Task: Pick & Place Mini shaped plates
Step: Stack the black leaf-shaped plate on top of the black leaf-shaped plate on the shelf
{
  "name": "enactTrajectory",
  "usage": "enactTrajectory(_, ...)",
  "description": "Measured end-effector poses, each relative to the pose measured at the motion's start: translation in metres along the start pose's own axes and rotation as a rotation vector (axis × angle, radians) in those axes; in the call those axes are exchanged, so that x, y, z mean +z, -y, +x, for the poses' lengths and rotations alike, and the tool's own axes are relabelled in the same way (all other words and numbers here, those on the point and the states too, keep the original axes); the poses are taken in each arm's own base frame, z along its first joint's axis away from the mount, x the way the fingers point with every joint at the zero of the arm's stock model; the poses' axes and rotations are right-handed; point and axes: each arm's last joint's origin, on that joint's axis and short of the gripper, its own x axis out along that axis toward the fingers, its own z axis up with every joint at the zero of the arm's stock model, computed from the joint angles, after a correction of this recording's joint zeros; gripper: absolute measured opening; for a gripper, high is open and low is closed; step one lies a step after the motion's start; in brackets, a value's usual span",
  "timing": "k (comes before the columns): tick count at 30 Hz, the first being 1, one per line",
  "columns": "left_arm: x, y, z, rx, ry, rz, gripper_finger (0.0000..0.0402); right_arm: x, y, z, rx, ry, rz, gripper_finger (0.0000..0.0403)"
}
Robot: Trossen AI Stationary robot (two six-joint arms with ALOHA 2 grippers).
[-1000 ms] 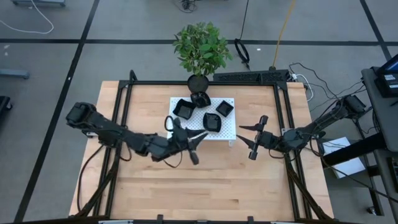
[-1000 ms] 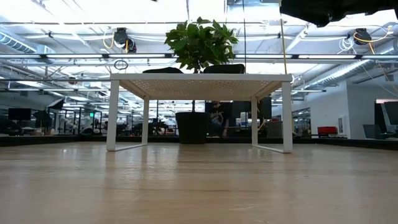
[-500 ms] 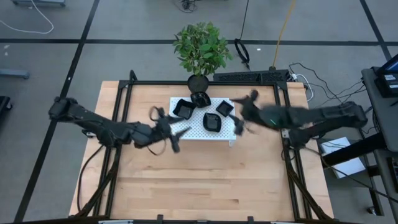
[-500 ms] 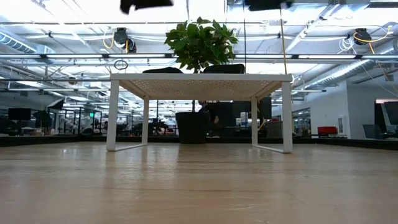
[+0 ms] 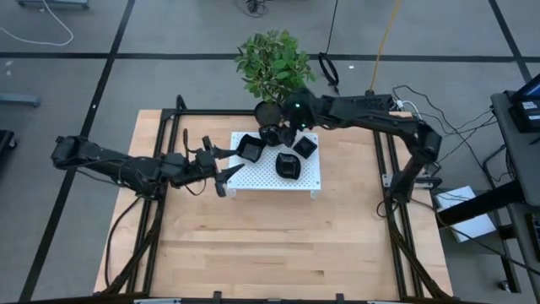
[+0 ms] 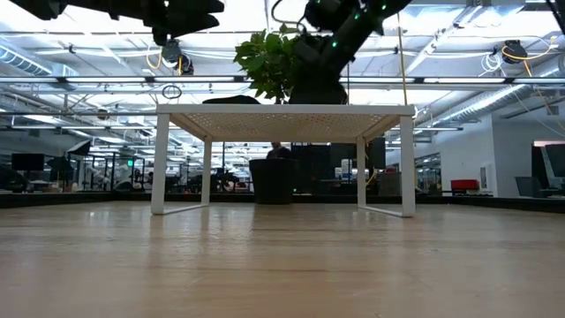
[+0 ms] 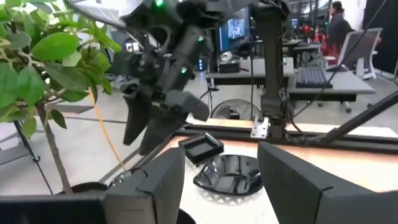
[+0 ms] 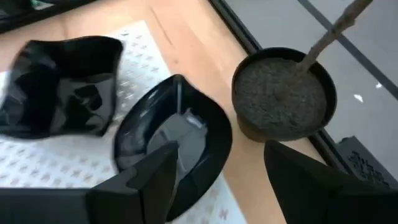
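The left gripper [image 5: 221,169] hovers with its fingers parted and nothing between them just off the left edge of the white perforated platform [image 5: 261,181], which stands toward the far edge of the wooden table [image 5: 253,245]. On the platform lie four glossy black mini plates: a squarish one [image 5: 248,148] at its far left corner, a leaf-shaped one [image 5: 272,134] at the far edge, a rounded one [image 5: 288,165] near the middle and a small square one [image 5: 305,147] toward the right. The right gripper [image 5: 288,133] hangs spread and empty right above the leaf-shaped plate, beside the potted plant [image 5: 272,67] standing at the table's far edge.
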Motion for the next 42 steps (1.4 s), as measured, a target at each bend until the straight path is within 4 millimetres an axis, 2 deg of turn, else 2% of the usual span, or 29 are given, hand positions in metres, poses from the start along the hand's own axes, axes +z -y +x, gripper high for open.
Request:
enactTrajectory(5,-0.003,0.001,0.001,-0.003,-0.021,0.03,0.0207,-0.006,0.003,0.02,0.038,-0.058,0.033,0.023)
enactTrajectory(13,-0.006,0.001,0.001,-0.005,-0.046,0.043,0.0207,-0.016,0.001,0.032,0.087,-0.109,0.062,0.0208)
enactTrajectory(22,-0.006,0.001,0.001,-0.005,-0.05,0.043,0.0207,-0.021,0.001,0.035,0.082,-0.122,0.062,0.0173)
enactTrajectory(28,-0.006,0.001,0.001,-0.005,-0.051,0.041,0.0207,-0.019,0.001,0.035,0.084,-0.101,0.052,0.013)
enactTrajectory(38,-0.006,0.001,0.001,-0.005,-0.051,0.038,0.0207,-0.018,0.001,0.035,0.087,-0.092,0.001,0.001)
enactTrajectory(42,-0.006,0.001,0.001,-0.005,-0.051,0.038,0.0207,-0.018,0.001,0.034,0.084,-0.088,-0.018,0.0008)
